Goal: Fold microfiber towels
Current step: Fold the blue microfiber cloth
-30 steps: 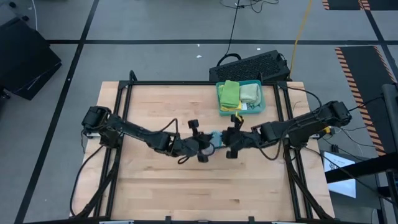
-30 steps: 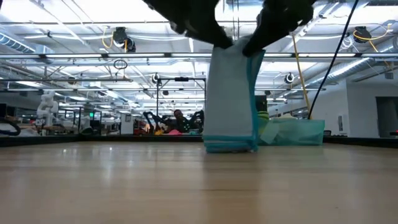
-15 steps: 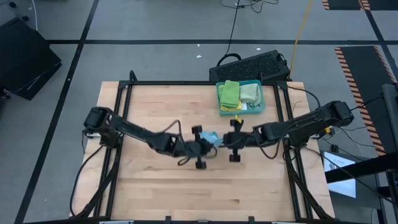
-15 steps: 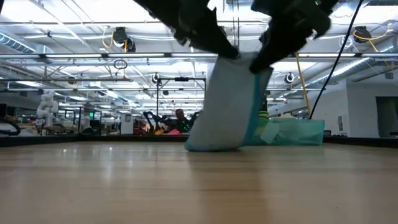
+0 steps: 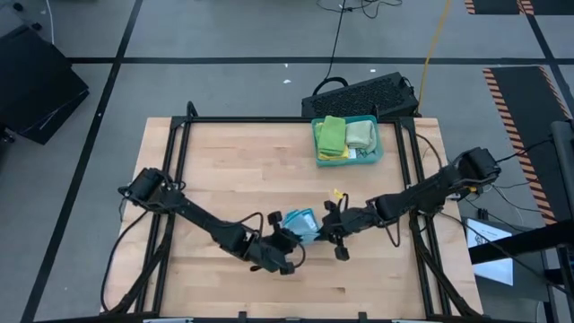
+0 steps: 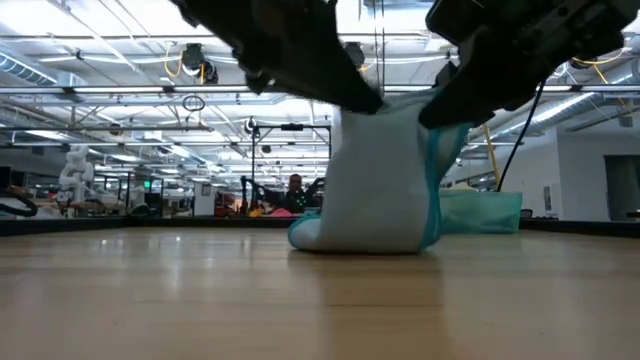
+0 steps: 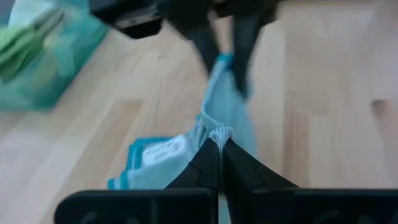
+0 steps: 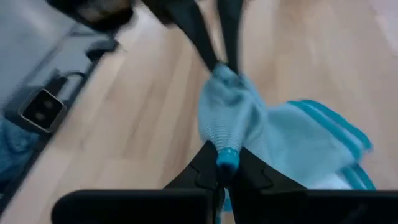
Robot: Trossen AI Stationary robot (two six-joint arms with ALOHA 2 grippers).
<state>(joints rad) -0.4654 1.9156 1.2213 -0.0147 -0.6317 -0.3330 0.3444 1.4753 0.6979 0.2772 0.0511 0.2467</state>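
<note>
Both grippers are clamped on one light blue towel (image 5: 301, 224) near the middle of the table (image 5: 224, 161), toward its front half. Left gripper (image 5: 285, 240) is pinched shut on a bunched corner of the cloth, as is seen in the left wrist view, where the fingers (image 7: 208, 163) meet on a ribbed fold of the light blue towel (image 7: 217, 118). Right gripper (image 5: 328, 226) is likewise closed on a teal-edged corner (image 8: 226, 157) of the towel (image 8: 273, 137).

From table height the towel (image 6: 385, 180) is seen hanging between the two grippers, its long axis roughly upright, the lower edge crumpled on the wood and trailing to the picture's left. A darker teal border runs down its right side.

Much of the cloth is covered from above by the two grippers, so its full outline cannot be made out. Well behind, a teal tray (image 5: 375, 152) holds a bright green towel (image 5: 330, 135) and a pale green towel (image 5: 360, 135), partly hidden in the low view.
</note>
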